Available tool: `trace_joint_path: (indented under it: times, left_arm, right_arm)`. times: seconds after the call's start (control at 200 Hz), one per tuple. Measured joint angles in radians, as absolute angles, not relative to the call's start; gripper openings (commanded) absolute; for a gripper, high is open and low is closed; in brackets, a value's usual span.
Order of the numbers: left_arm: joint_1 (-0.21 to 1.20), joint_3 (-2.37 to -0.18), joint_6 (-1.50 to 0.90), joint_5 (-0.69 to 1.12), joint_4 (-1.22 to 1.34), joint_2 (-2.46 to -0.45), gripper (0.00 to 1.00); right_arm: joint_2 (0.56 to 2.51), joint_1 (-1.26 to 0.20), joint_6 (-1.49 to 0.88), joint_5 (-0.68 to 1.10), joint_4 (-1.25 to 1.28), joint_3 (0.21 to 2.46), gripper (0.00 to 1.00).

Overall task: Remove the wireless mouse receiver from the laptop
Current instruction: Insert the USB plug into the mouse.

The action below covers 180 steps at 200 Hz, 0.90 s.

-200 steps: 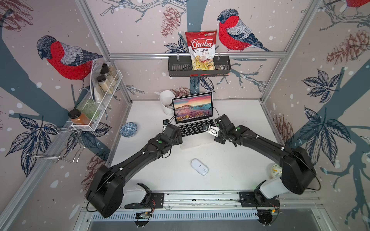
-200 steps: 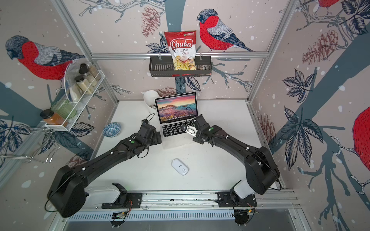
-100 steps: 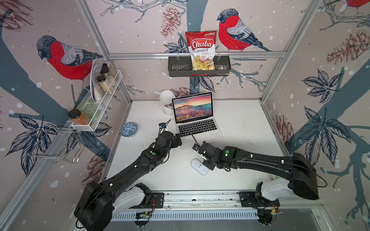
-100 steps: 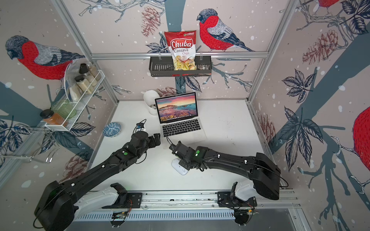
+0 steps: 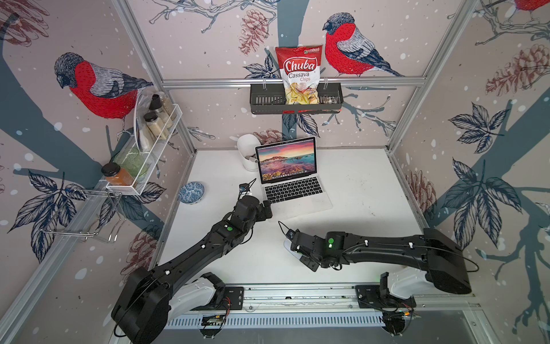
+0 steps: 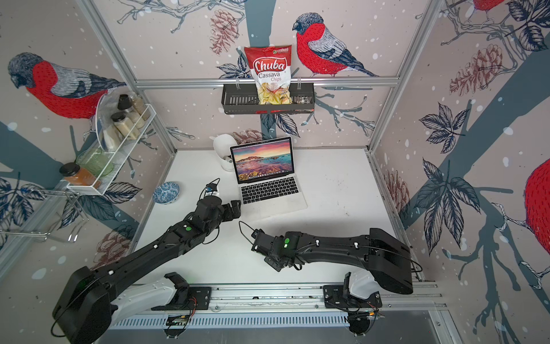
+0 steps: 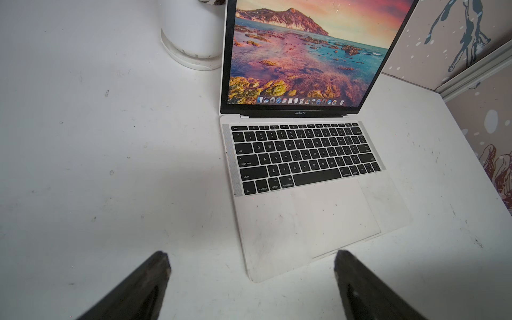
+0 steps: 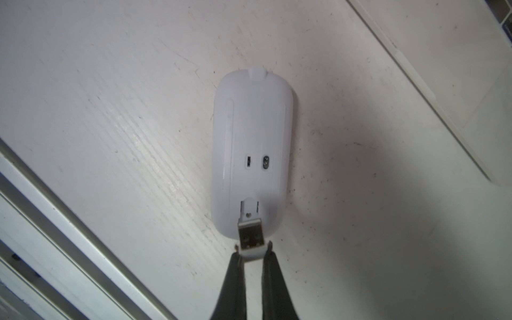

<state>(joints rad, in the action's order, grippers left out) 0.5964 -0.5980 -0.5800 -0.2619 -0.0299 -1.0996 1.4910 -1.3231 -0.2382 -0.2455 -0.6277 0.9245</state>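
The silver laptop [image 5: 293, 184] stands open at the back of the table, its screen showing a seashore. The wireless mouse [image 8: 249, 155] lies underside up near the front; in a top view only a pale sliver of the mouse [image 5: 289, 250] shows beneath the right wrist. My right gripper [image 8: 252, 246] is shut on the white base of the wireless mouse receiver [image 8: 250, 237]. Its metal plug points at a small slot [image 8: 250, 207] in the mouse; whether they touch I cannot tell. My left gripper [image 7: 252, 266] is open and empty, held above the table at the laptop's [image 7: 299, 155] front left corner.
A white cup [image 5: 248, 152] stands behind the laptop's left side and a blue patterned bowl [image 5: 191, 192] sits at the table's left edge. A wire rack of jars [image 5: 148, 143] and a black basket with a chips bag [image 5: 297, 98] hang on the walls. A metal rail [image 8: 69, 221] runs along the front.
My right arm swung from the laptop's right side to the front, carrying the receiver to the mouse. My left gripper stayed nearly in place by the laptop's front left corner, turning a little.
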Motion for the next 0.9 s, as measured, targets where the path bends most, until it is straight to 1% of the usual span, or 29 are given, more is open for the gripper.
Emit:
trace_joint_path:
  times: [0.195,0.38,0.9]
  left_arm:
    - [0.596,-0.597,-0.571,-0.26,-0.029,-1.101,0.97]
    - [0.596,-0.597,-0.565,-0.252,-0.028,-1.11,0.97]
    - [0.596,-0.597,-0.551,-0.239,-0.027,-1.123,0.97]
  right_arm:
    - [1.541,-1.346,-0.295,-0.217,-0.62,0.929,0.0]
    - [1.548,-1.348,-0.342,-0.217,-0.62,0.92,0.0]
    - [1.543,-1.307,-0.347,-0.24,-0.62,0.91,0.0]
